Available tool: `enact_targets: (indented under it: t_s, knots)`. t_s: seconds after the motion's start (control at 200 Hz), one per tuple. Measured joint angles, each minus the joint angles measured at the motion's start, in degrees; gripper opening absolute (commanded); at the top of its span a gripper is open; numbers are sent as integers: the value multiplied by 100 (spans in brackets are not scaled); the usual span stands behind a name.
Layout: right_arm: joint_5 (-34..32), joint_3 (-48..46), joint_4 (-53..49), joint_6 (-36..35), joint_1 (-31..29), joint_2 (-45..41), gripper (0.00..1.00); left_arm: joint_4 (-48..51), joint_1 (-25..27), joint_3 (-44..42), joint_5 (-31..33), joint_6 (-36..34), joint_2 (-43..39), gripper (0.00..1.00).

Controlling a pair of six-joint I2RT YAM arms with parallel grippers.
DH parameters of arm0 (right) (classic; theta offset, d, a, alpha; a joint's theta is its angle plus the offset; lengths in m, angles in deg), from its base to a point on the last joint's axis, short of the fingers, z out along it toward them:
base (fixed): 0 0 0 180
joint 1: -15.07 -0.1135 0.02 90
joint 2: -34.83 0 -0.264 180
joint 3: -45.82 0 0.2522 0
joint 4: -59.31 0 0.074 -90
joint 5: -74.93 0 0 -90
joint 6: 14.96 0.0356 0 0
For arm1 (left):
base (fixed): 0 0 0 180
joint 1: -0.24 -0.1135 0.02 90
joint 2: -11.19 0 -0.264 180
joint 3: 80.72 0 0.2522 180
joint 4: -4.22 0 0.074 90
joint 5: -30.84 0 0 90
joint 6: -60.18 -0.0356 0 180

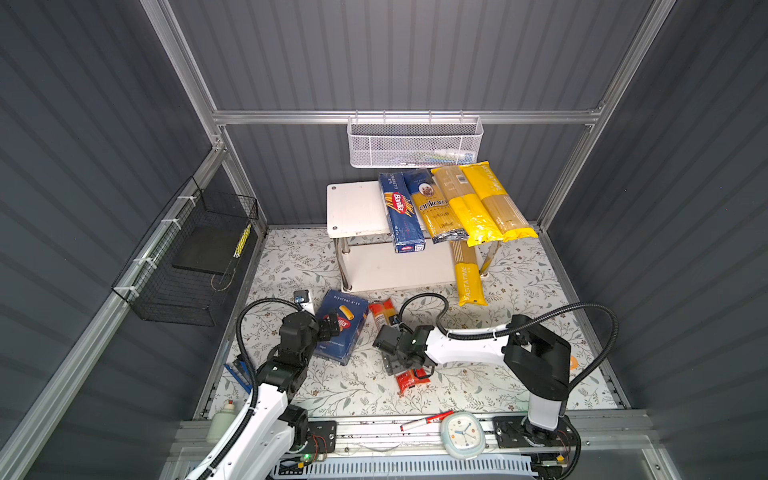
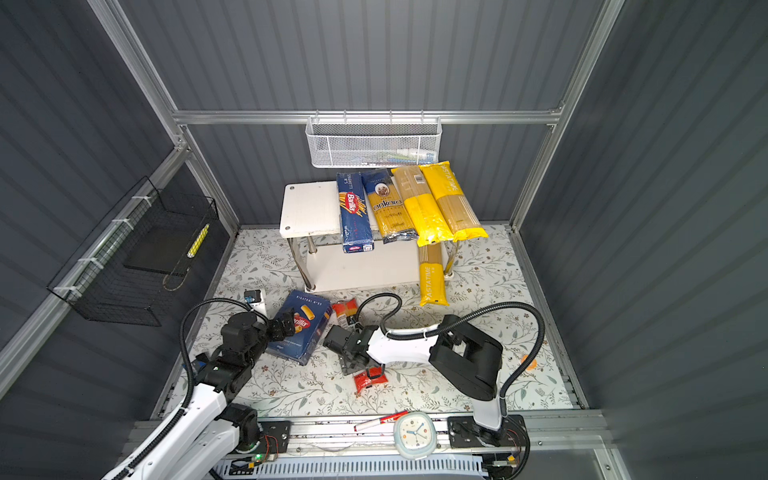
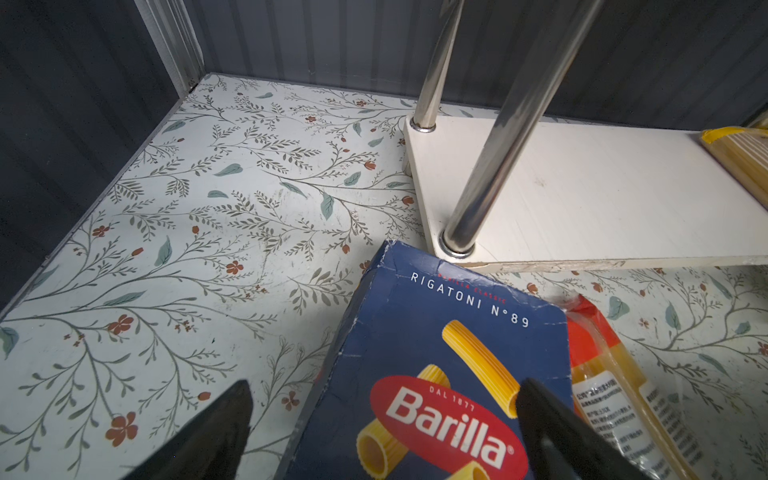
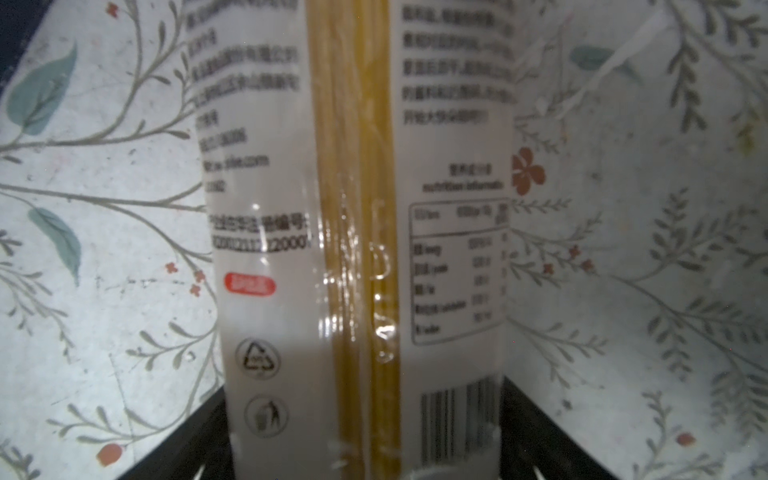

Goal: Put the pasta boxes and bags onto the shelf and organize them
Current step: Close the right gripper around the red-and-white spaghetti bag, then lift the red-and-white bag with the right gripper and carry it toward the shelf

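The left gripper (image 3: 384, 436) is poised over the rigatoni box (image 3: 395, 332) with its fingers (image 3: 216, 432) spread wide. One is seen above the flowered mat (image 3: 187, 208) and the other above the box's printed face; contact cannot be made out. The box is laid flat on the mat just in front of the shelf (image 3: 582, 199), one corner close to a chrome leg (image 3: 498, 158). The right gripper (image 4: 365, 440) is set astride the red-ended bag (image 4: 353, 208), which is laid on the mat beside the box. A finger is seen at each long side of the bag, but whether it is clamped cannot be told. On the top board the spaghetti box (image 1: 401, 212), the ankara bag (image 1: 434, 208) and two PASTATIME bags (image 1: 469, 208) are laid side by side. A third PASTATIME bag (image 1: 469, 278) is laid on the lower board, its front end sticking out over the mat
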Motion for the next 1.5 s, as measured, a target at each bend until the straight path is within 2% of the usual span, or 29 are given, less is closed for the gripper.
enact_targets:
  t_s: [0.27, 0.38, 0.52, 1.236, 1.501]
  knots:
    - [-4, 4, 22, -92, -2, -2, 51, 0, 0, 0, 0, 0, 0, 100]
    - [-2, 0, 59, -83, -9, -9, 46, 0, 0, 0, 0, 0, 0, 99]
    - [0, -173, 234, -66, -7, -149, 36, 0, 0, 0, 0, 0, -2, 100]
    - [-310, -942, 616, 57, 50, -1211, 5, -2, 0, 0, -2, 0, -15, 100]
    - [-522, -1226, 717, 39, 70, -1733, 0, -2, 0, 0, -2, 0, -28, 100]
